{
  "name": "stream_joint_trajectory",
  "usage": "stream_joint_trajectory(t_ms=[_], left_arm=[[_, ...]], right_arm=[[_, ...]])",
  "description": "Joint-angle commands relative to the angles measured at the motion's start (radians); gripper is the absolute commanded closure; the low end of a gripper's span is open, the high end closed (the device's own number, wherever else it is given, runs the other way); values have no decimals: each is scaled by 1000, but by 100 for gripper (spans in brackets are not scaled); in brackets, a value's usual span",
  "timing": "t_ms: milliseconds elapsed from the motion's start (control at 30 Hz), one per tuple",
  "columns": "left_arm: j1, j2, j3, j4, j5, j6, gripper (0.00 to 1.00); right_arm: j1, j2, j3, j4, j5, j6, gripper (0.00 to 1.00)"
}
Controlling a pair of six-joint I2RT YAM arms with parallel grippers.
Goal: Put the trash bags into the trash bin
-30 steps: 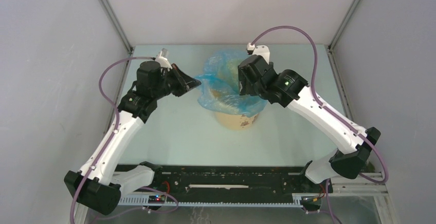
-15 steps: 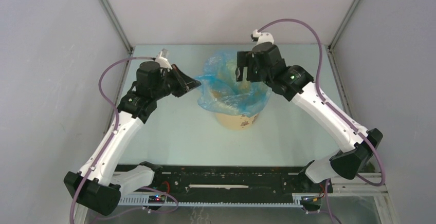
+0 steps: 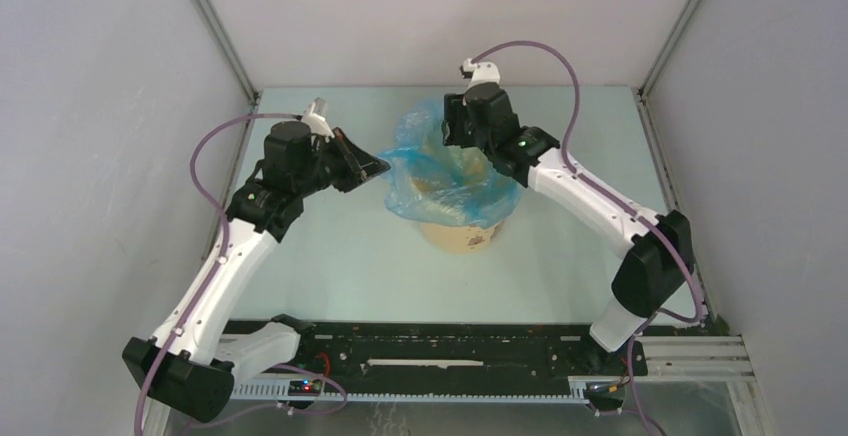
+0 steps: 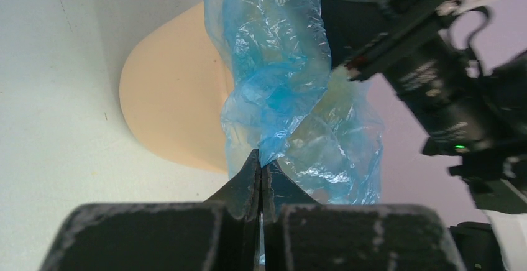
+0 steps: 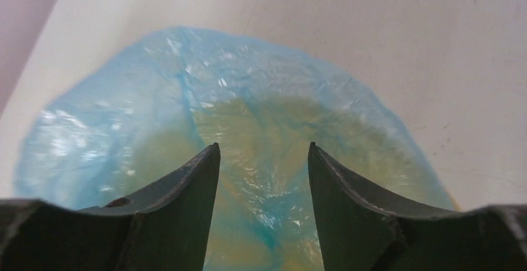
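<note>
The light-blue trash bag [image 3: 440,171] is draped over the mouth of the pale tan trash bin [image 3: 462,234] in the middle of the table. My left gripper [image 3: 385,164] is shut on the bag's left edge and holds it out to the left of the bin; the pinched film shows in the left wrist view [image 4: 273,84] beside the bin's side [image 4: 171,103]. My right gripper [image 3: 450,136] is open and empty above the bag's far rim. In the right wrist view its fingers [image 5: 186,190] frame the bag [image 5: 248,128] spread over the bin's opening below.
Metal frame posts [image 3: 215,26] stand at the back corners by the grey walls. A black rail [image 3: 430,341] runs along the near edge between the arm bases. The table surface [image 3: 330,256] is pale green.
My right arm has moved from the bin's right side and swung back and left over the bag's far rim. My left gripper has kept its hold in place.
</note>
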Motion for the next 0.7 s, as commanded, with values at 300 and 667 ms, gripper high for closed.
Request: stream_joint_trajectory(t_ms=[300, 667], left_arm=[[-14, 60, 72, -11, 19, 7, 100], [-7, 223, 253, -22, -59, 81, 100]], right_arm=[[45, 109, -287, 319, 25, -9, 39], [-7, 121, -145, 26, -75, -22, 21]])
